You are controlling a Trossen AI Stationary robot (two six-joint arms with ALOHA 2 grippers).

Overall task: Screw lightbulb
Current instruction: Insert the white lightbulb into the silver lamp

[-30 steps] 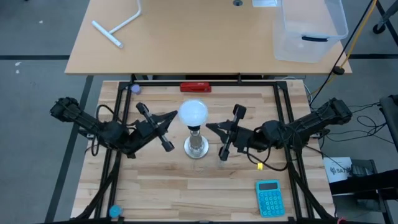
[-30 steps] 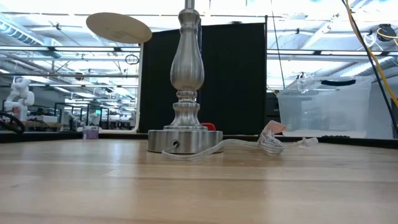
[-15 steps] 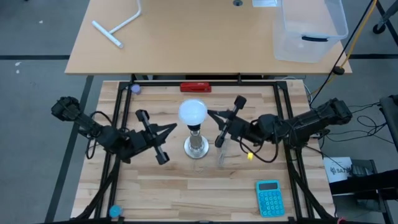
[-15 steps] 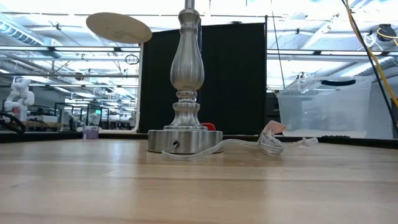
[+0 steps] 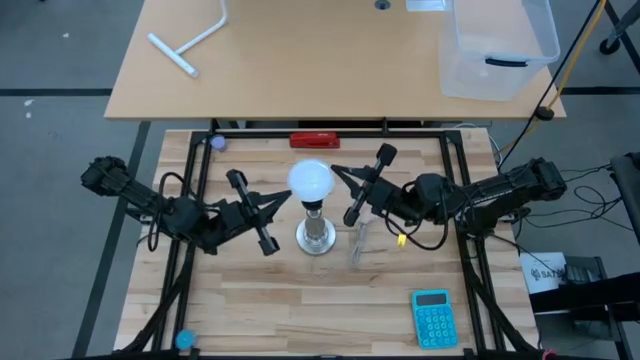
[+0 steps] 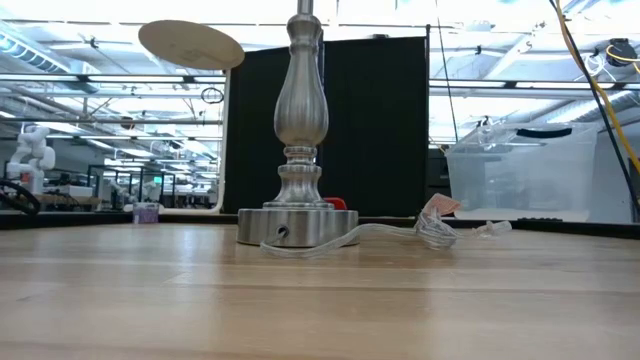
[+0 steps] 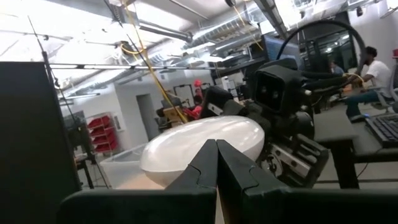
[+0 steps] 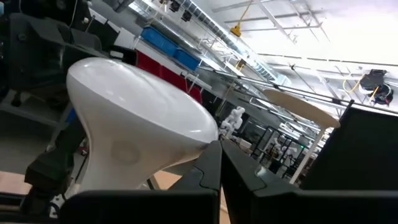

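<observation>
The white lightbulb [image 5: 310, 180] stands head-up in the black top of a silver lamp stand [image 5: 315, 238] at the table's middle. Its top is cut off in the low view, which shows only the stand [image 6: 298, 150]. My left gripper [image 5: 289, 196] is shut, raised level with the bulb's head, its tips at the head's left near side. My right gripper [image 5: 334, 169] is also shut, with its tips at the head's right far side. The bulb's head [image 7: 199, 146] is in the middle of the left wrist view, and the bulb [image 8: 137, 124] is left of centre in the right wrist view. My left gripper points its shut fingertips [image 7: 211, 155] slightly upward from the table's left at the domed head's side [image 7: 186, 149]. The tips overlap the dome in the wrist view; whether they touch it I cannot tell. My right gripper comes from the table's right, slanting a little upward. Its shut fingertips [image 8: 214, 155] lie at the widest rim of the bulb's head [image 8: 202, 140] and seem to rest against it.
A clear cord with a small pink piece [image 6: 435, 215] lies right of the stand's foot. A red bar [image 5: 314, 141] sits at the far edge and a teal calculator [image 5: 432, 318] at the near right. On the table behind stand a clear bin [image 5: 497, 45] and a white T-shaped pipe [image 5: 190, 45].
My right gripper has swung toward the table's far edge along the bulb's right side, staying shut. My left gripper has gone a little toward the near edge and come partly back. The bulb stays upright on the stand.
</observation>
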